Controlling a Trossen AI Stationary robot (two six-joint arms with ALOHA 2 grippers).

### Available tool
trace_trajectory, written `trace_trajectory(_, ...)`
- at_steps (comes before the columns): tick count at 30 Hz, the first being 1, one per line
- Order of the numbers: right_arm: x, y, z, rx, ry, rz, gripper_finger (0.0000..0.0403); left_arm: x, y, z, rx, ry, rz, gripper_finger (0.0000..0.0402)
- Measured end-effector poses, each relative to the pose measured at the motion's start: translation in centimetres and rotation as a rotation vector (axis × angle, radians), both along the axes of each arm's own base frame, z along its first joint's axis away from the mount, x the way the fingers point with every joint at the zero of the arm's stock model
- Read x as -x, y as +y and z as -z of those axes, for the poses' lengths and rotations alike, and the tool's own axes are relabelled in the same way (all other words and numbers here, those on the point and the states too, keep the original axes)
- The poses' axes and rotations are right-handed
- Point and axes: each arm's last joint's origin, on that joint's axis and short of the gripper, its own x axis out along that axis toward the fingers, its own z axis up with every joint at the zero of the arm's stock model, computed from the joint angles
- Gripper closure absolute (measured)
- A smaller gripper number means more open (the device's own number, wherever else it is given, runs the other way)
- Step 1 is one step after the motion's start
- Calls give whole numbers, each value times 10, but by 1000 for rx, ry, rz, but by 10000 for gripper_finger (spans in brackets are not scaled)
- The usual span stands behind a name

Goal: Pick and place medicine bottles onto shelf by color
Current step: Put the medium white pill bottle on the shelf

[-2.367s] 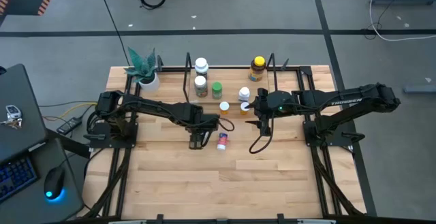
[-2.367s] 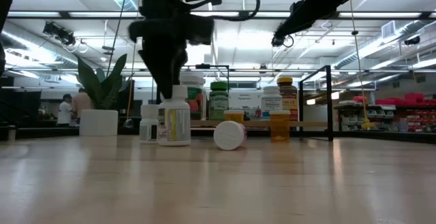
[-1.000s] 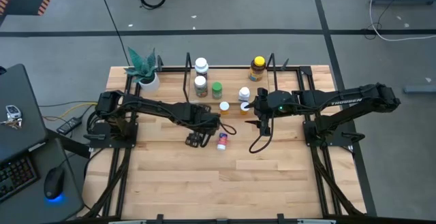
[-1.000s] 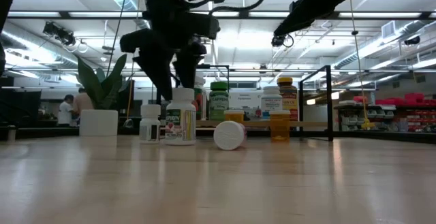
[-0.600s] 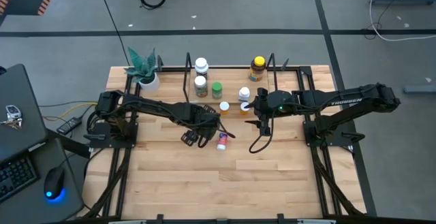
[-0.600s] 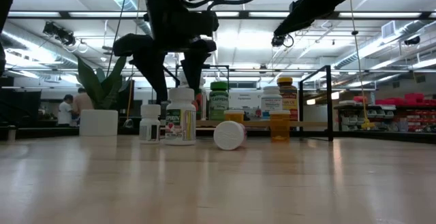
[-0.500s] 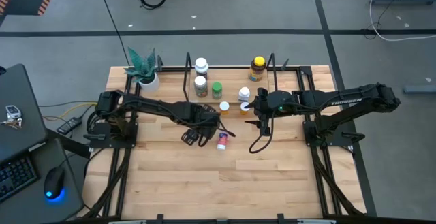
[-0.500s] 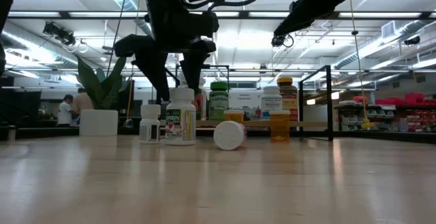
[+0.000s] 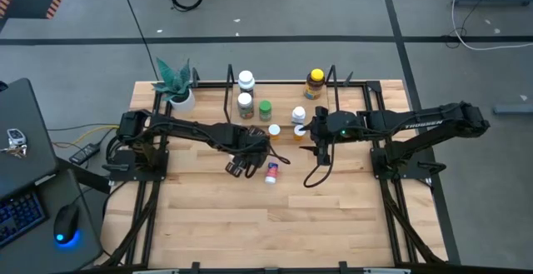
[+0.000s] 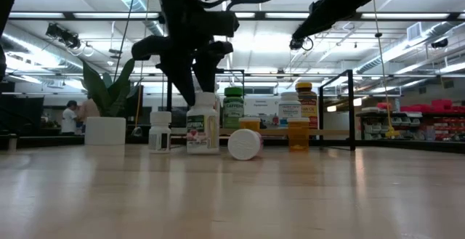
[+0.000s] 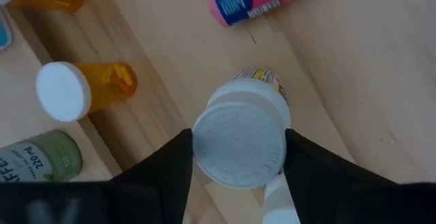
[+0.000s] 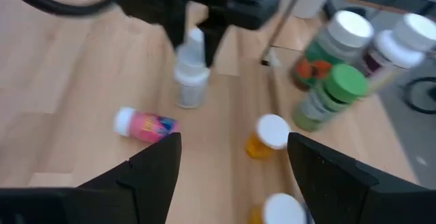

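Observation:
A white medicine bottle (image 10: 203, 126) with a white cap (image 11: 238, 146) stands on the table. My left gripper (image 11: 238, 157) comes down over it and is shut on it; in the high view the gripper (image 9: 241, 166) hides it. A pink-and-blue bottle (image 9: 271, 172) lies on its side just right of it. A small white bottle (image 10: 160, 130) stands to its left. My right gripper (image 12: 231, 176) hangs open above the table near the shelf (image 9: 333, 82), holding nothing. Several bottles stand on the shelf's base (image 10: 276, 131). My left gripper pinches the white cap's rim (image 11: 199, 149) between its two fingers, one on each side. The fingers (image 10: 190, 79) come from above, pointing steeply down. The bottle stands upright with its base (image 10: 203, 150) on the table.
A white pot with a green plant (image 9: 179, 91) stands at the far left corner. Orange bottles (image 9: 274, 130) and a green one (image 9: 265, 109) stand close behind the left gripper. Black rails (image 9: 150, 199) edge the table; bare wood lies toward the near edge.
My left gripper has rolled about its own line and shut its half-open fingers on the white bottle's cap, staying in place. The bottle has slid a little toward the table's right and still stands on the table.

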Motion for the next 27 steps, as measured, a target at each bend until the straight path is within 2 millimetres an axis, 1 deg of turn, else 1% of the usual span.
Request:
trace_trajectory(3, 3, -2, -1, 43, 11, 38, 128, -3, 4, -7, 2, -26, -14, 200)
trace_trajectory(7, 9, -4, -4, 68, 12, 53, 128, -8, 17, -23, -5, -58, -34, 190)
trace_trajectory(12, 24, -9, -19, 87, -50, 70, 128, -16, 38, -55, -16, -140, -75, 200)
trace_trajectory(15, 35, -13, -29, 96, -98, 90, 128, -17, 51, -76, -17, -180, -118, 197)
trace_trajectory(17, 43, -16, -35, 101, -133, 103, 128, -16, 59, -87, -17, -192, -141, 193)
trace_trajectory(22, 57, -19, -46, 96, -196, 115, 128, -14, 72, -101, -26, -223, -173, 197)
trace_trajectory(27, 63, -19, -49, 77, -224, 126, 128, -18, 81, -117, -38, -292, -191, 196)
